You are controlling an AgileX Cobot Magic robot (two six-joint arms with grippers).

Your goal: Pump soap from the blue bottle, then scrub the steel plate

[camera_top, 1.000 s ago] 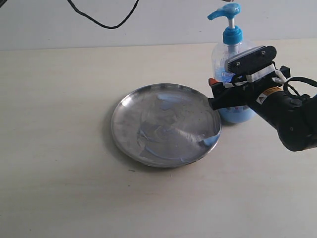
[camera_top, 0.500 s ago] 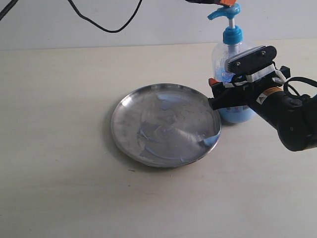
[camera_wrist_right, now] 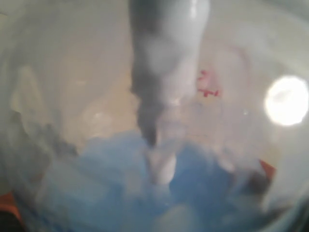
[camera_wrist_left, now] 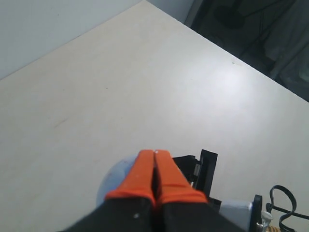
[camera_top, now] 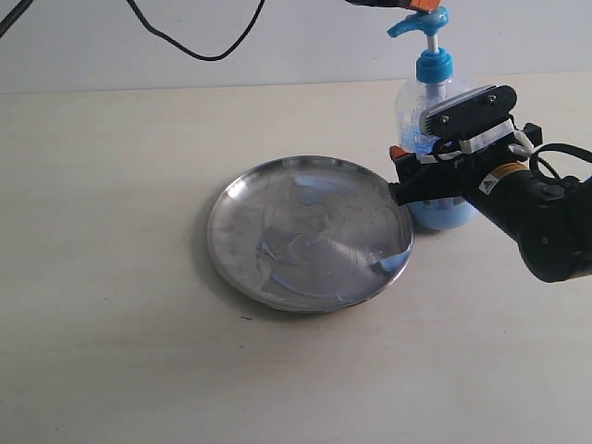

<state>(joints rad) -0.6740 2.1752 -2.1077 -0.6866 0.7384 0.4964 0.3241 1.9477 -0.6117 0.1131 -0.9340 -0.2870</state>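
Counting 1 bottle (camera_top: 435, 67), 1 plate (camera_top: 242, 242), L tool (camera_wrist_left: 154, 154), R tool (camera_top: 412, 157), maybe 2 soap blobs (camera_top: 392, 263)

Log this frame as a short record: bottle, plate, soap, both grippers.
steel plate: flat on the table, streaked
soap: bluish smears on plate, blob at its rim near bottle
blue bottle: upright, just beside plate
left gripper: shut, at the pump head
right gripper: closed around bottle body
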